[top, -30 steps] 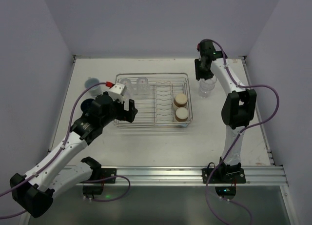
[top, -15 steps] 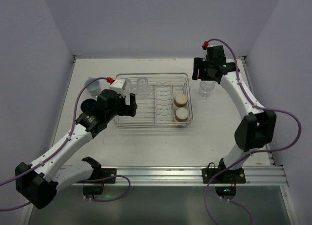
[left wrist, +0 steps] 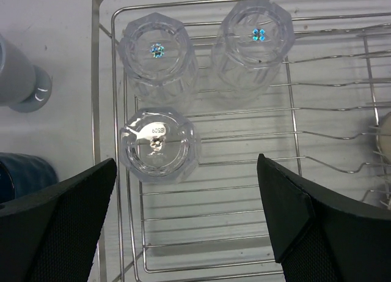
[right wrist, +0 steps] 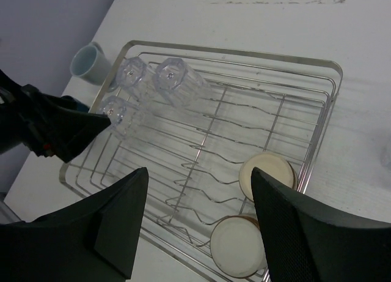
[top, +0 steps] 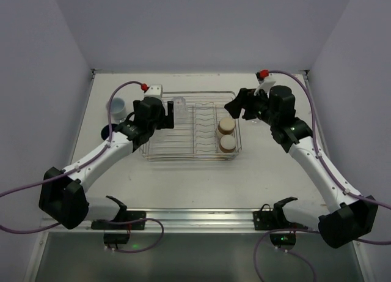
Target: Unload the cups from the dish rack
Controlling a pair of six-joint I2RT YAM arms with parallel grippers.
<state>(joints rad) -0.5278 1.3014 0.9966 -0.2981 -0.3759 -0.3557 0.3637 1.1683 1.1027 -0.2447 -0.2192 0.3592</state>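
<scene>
The silver wire dish rack (top: 189,138) sits in the middle of the white worktop (top: 201,184), and by the look of it the unloading is only partly done. Two cups stand outside the rack on the worktop by its left end: a pale blue-white cup (top: 117,106) and, nearer the arm bases, a dark blue cup (left wrist: 21,175). Five cups remain inside. Three clear faceted plastic tumblers stand base-up in the rack's left end: two side by side at the far rim (left wrist: 157,52) (left wrist: 253,34) and a third (left wrist: 160,144) just in front of the left one. Two tan round cups (right wrist: 267,175) (right wrist: 239,245) sit close together, one behind the other, in the right end. The left gripper (left wrist: 186,166) hovers over the left end of the rack with its jaws spread as wide as they go and nothing between them. The near tumbler lies just ahead of the left jaw, which makes it the likely next pick. The right gripper (right wrist: 200,172) hangs above the rack's right side, angled down toward the tan cups, with its jaws well apart and holding nothing. So roughly a third of what can be seen is cleared, and the tumblers and both tan cups are left to lift out. Whether more cups stand on the worktop beyond the right end of the rack, I cannot tell, as the right arm covers that spot.
</scene>
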